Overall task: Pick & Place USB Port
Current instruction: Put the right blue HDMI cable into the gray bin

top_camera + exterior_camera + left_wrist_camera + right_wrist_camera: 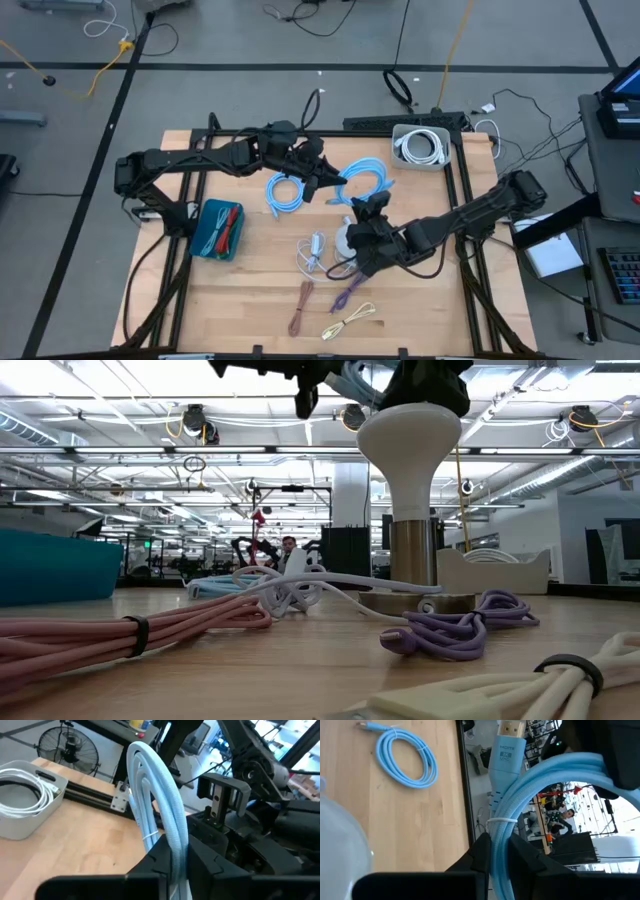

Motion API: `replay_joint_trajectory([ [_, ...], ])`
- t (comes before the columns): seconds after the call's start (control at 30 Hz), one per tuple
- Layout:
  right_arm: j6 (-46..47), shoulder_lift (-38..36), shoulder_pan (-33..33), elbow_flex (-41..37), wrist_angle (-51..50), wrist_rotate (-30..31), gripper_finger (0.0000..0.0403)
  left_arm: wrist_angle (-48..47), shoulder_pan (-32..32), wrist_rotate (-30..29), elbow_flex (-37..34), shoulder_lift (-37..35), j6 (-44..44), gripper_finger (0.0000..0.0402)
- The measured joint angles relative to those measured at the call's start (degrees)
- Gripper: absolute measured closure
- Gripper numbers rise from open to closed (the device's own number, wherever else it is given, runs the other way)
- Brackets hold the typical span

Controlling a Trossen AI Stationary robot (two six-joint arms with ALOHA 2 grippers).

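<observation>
Loose cable bundles [333,300] crowd the table's front middle; its bare front-left corner [175,310] lies open.

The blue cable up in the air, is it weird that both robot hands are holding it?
A bit odd, yes. The light blue cable bundle is off the table with the left gripper and the right gripper both clamped on it at once, like a handover. Its plug reads HDMI, not USB.

Teal bin [215,230] with red cables, white tray [421,147] holding white cable, purple cable [347,292]
</observation>
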Motion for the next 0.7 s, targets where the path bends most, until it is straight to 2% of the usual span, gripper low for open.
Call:
replay_joint_trajectory([
  [0.17,0.06,0.05,1.34,-0.01,2.14,-0.14,0.0360,-2.01,0.42,0.16,0.15,-0.24,3.00,0.0370],
  [0.3,-1.29,-0.14,4.69,0.25,8.45,0.71,0.0287,-5.79,1.31,0.95,-0.07,-1.88,7.04,0.0373],
  [0.4,-4.68,-0.79,8.06,0.27,15.15,4.76,0.0237,-10.96,2.29,0.56,-0.11,-4.54,11.13,0.0390],
  [0.57,-12.59,-2.29,13.80,0.26,24.84,10.98,0.0188,-21.23,2.38,1.44,-0.07,-9.95,17.20,0.0390],
  [0.7,-12.86,-4.77,16.62,0.03,25.72,10.42,0.0183,-24.09,-0.56,8.63,-0.11,-14.45,19.52,0.0390],
])
